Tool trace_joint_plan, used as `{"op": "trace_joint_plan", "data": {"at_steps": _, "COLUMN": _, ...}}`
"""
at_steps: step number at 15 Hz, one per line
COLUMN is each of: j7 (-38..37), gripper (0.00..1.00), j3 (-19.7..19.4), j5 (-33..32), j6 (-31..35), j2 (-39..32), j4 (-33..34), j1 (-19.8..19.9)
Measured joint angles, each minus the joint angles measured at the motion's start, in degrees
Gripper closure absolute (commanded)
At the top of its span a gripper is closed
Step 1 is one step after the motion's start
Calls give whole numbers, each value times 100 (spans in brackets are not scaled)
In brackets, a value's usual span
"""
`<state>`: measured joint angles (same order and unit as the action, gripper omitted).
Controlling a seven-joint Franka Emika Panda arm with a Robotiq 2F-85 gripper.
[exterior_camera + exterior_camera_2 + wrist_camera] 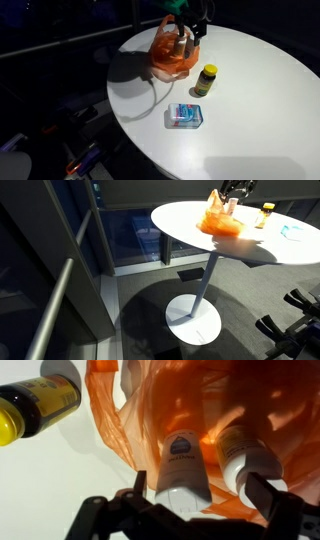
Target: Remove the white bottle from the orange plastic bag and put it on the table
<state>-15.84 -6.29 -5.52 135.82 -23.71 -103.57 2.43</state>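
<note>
The gripper [192,30] hangs over the orange plastic bag [168,60] on the round white bench [260,100] in an exterior view, its jaws visibly open. In an exterior view the white bottle shows in the bag [220,222]. Wrist view: jaws spread astride the white plastic bottle [182,472] inside the bag (a second white bottle [240,455] lies beside), its long axis crossing their closing line.

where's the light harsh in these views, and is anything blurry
In an exterior view, hard light: the orange bag casts a clear shadow on the washed-out white table, surroundings near black. Wrist view: the bag glows backlit, the gripper is a dark silhouette, the dark bottle looks soft.
</note>
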Motion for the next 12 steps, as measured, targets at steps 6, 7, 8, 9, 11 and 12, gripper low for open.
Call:
{"op": "trace_joint_plan", "data": {"at_steps": 6, "j7": -79, "gripper": 0, "j3": -84, "j5": 0, "j6": 76, "j2": -133, "j4": 159, "j1": -20}}
{"op": "trace_joint_plan", "data": {"at_steps": 7, "j7": -79, "gripper": 0, "j3": -95, "j5": 0, "j6": 77, "j2": -139, "j4": 170, "j1": -19}}
{"op": "trace_joint_plan", "data": {"at_steps": 8, "j7": -79, "gripper": 0, "j3": -107, "j5": 0, "j6": 77, "j2": -140, "j4": 173, "j1": -18}}
{"op": "trace_joint_plan", "data": {"at_steps": 9, "j7": -79, "gripper": 0, "j3": -120, "j5": 0, "j6": 79, "j2": -140, "j4": 177, "j1": -18}}
{"op": "trace_joint_plan", "data": {"at_steps": 11, "j7": -79, "gripper": 0, "j3": -146, "j5": 1, "j6": 80, "j2": -139, "j4": 185, "j1": -18}}
{"op": "trace_joint_plan", "data": {"at_steps": 12, "j7": -86, "gripper": 0, "j3": -163, "j5": 1, "j6": 81, "j2": -139, "j4": 190, "j1": -18}}
